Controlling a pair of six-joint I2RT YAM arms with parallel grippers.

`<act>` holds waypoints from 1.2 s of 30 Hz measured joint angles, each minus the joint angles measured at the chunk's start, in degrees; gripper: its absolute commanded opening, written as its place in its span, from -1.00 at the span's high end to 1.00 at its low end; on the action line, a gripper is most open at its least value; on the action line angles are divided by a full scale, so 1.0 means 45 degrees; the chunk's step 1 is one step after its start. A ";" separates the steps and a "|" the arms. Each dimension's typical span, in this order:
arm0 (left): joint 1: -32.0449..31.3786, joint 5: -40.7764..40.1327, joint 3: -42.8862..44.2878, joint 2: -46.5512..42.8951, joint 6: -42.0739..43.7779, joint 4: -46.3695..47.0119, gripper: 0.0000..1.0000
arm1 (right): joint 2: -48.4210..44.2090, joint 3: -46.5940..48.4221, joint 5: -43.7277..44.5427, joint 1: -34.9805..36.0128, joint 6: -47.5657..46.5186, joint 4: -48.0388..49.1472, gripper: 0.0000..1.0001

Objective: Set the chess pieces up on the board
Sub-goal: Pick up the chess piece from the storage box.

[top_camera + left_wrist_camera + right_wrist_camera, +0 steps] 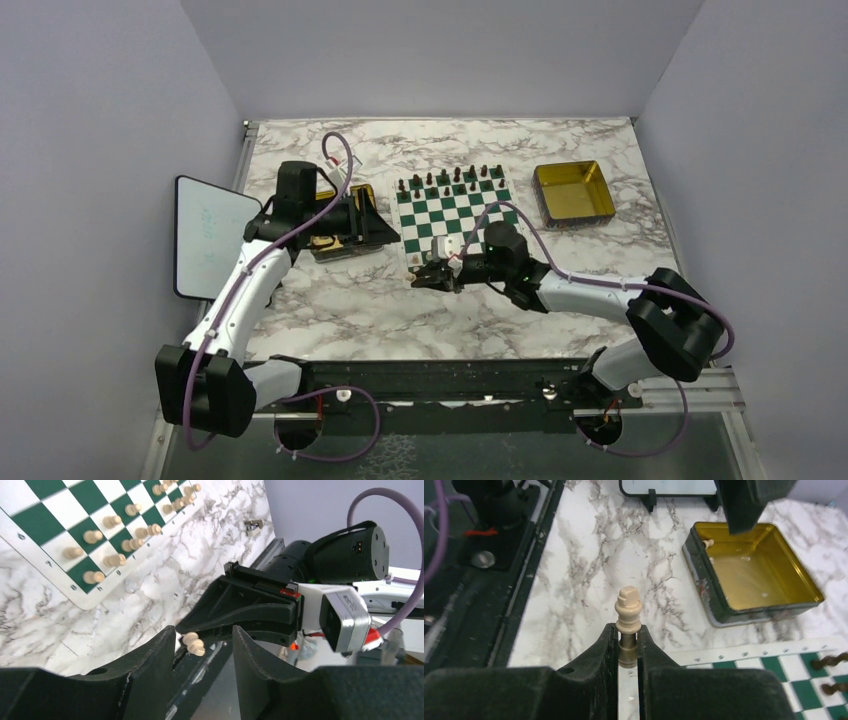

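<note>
The board lies between the left tray and right tray, tablet farthest left.

A white tablet is standing at the table's left edge; gold trays are sitting left and right on it.

from above and behind the black rail we look down on the whole table. our left wrist view sits low behind its own fingers, facing the board it shares with the top view. our right wrist view looks closely over its fingers toward the gold tray, also seen from above.
</note>
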 measured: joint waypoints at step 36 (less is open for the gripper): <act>-0.1836 -0.3041 -0.1700 -0.2259 0.1846 -0.0447 0.04 | 0.1579 -0.3109 0.2642 0.1239 0.6295 0.6819 0.81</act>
